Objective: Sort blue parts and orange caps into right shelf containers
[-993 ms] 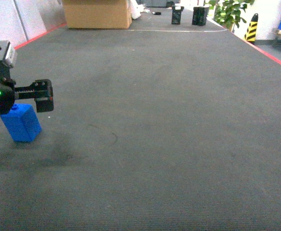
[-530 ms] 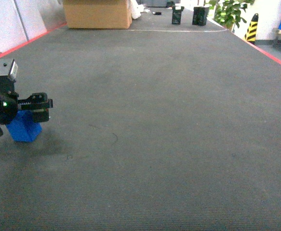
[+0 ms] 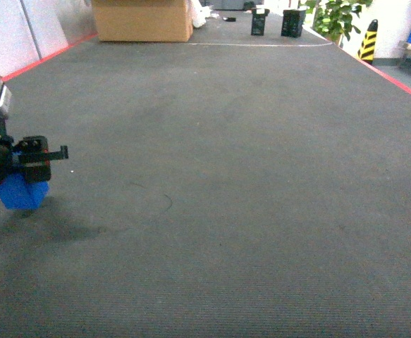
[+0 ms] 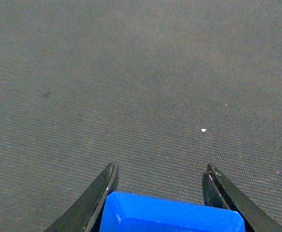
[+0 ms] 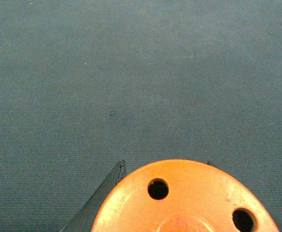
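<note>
Left gripper (image 4: pixel 162 193) clamped on a blue part (image 4: pixel 172 215), one finger (image 4: pixel 90 200) against each side of the block in the wrist view. Seen from the head camera, left gripper (image 3: pixel 39 156) and part (image 3: pixel 20 191) low at the far left edge, the part tucked under the jaws. Shifted further left and a little lower than a second ago, with the part carried along rather than left behind — so, most likely, a firm hold and a transport under way.

Right gripper (image 5: pixel 162 166) closed around an orange cap (image 5: pixel 186 198), cap filling the space between the tips, holes in its flat top facing the camera; only the left finger (image 5: pixel 104 191) clearly visible. Not in the head view.

Beyond both grippers, only dark grey table top (image 3: pixel 233 176). Far ahead, a cardboard box (image 3: pixel 142 20). No shelf or crates close by, so both pieces held but neither delivered; turning toward the shelf probably next.
</note>
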You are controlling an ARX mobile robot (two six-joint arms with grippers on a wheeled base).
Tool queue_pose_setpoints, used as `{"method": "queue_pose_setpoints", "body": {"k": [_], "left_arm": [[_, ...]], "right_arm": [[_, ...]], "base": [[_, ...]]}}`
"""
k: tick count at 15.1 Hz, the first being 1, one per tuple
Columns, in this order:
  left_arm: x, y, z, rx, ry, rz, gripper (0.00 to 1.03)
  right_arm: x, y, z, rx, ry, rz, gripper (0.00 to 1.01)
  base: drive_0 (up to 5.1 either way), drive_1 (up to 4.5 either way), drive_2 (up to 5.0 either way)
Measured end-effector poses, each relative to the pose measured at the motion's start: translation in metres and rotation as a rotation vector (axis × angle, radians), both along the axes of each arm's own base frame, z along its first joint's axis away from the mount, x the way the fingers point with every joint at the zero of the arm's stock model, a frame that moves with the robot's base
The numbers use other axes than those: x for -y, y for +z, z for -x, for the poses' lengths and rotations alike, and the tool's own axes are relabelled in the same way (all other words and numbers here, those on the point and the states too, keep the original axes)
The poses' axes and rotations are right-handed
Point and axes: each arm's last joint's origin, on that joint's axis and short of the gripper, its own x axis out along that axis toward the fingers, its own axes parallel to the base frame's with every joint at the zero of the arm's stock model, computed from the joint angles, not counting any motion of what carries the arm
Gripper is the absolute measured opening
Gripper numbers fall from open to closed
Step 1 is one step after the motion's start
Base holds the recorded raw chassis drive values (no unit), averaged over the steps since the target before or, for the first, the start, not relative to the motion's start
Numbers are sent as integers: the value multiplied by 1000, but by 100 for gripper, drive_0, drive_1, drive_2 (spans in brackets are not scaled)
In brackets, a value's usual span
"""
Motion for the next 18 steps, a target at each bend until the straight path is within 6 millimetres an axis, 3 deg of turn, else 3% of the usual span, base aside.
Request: {"method": "queue_pose_setpoints", "body": {"k": [1,3,4,5,6,9,18], "left_arm": [[0,15,13,55,13,-22,46],[4,62,61,205,38,-86,46],[10,84,105,250,47,-105,46],[16,87,146,229,52,-117,46],[13,60,207,124,80,-109,46],[11,75,208,212,101,-94,46],[11,74,208,206,100,-94,46]], "right_arm": [[3,2,7,-1,-8,1,43],[5,13,33,11,-24,23,43],[2,21,55,4,-19,48,43],[-1,30,76,37,-10,78,43],[9,37,100,121,-86,92,43],[9,35,103,127,-84,89,43],[9,35,103,127,-84,90,43]], "base": [[0,0,0],[0,0,0],[0,0,0],[0,0,0],[0,0,0],[0,0,0],[53,-41,-10]]}}
